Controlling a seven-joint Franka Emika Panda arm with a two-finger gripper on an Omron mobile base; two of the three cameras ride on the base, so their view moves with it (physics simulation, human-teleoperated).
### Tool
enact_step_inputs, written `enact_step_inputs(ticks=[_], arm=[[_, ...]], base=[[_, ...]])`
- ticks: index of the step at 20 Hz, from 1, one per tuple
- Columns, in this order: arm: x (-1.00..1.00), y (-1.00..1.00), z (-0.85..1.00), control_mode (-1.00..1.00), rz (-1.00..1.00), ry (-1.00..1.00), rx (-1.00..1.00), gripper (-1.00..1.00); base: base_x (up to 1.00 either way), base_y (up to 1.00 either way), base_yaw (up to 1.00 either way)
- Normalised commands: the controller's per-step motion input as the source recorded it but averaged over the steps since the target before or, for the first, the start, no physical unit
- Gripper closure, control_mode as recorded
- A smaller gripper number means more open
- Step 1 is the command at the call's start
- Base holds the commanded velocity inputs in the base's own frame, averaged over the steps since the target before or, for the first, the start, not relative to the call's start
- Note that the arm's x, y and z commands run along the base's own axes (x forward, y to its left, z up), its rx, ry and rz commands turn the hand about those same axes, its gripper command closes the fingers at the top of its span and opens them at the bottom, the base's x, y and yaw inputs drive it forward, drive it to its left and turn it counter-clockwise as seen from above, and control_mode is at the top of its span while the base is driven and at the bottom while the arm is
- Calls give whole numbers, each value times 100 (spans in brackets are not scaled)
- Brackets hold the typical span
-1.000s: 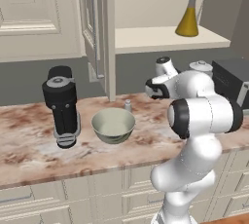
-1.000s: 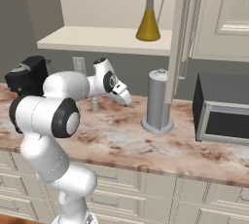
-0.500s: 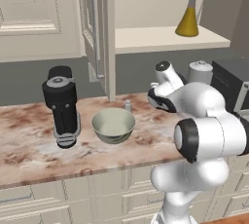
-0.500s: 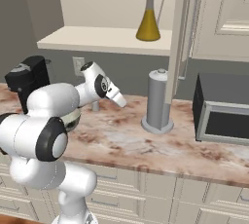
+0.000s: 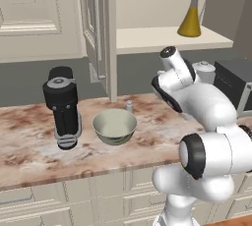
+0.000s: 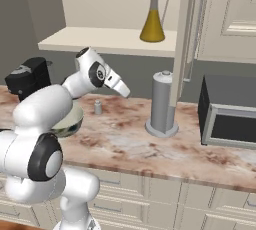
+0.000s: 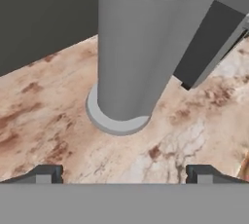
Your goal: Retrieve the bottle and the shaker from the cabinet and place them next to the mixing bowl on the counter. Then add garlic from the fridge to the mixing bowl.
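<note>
Bottle [image 6: 152, 15] on shelf; shaker [image 6: 98, 107] (small) beside bowl [image 5: 114, 126].

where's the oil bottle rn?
The oil bottle stands upright on the open cabinet shelf, above the counter; in the left base view it sits upper right.

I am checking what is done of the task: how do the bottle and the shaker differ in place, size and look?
The bottle stands on the cabinet shelf; the shaker stands on the counter beside the mixing bowl. The bottle is tall, amber and dark-stoppered; the shaker is small and grey. Both stand upright.
</note>
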Motion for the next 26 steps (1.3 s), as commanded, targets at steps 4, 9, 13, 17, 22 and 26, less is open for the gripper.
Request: enact_step_inputs(ticks=[4, 9, 13, 17, 22, 26], arm=[[-42, -1, 46, -100, 0, -17, -20, -100], [-14, -5, 81, -100, 0, -10, -11, -100], [-4, -4, 89, -100, 0, -11, -6, -100], [0, -7, 84, -100, 0, 0, -9, -100], [0, -8, 64, -100, 0, 0, -8, -100], [16, -10, 46, -100, 0, 0, 0, -100]], base=[[0, 0, 0], [0, 0, 0], [0, 0, 0], [0, 0, 0], [0, 0, 0], [0, 0, 0]])
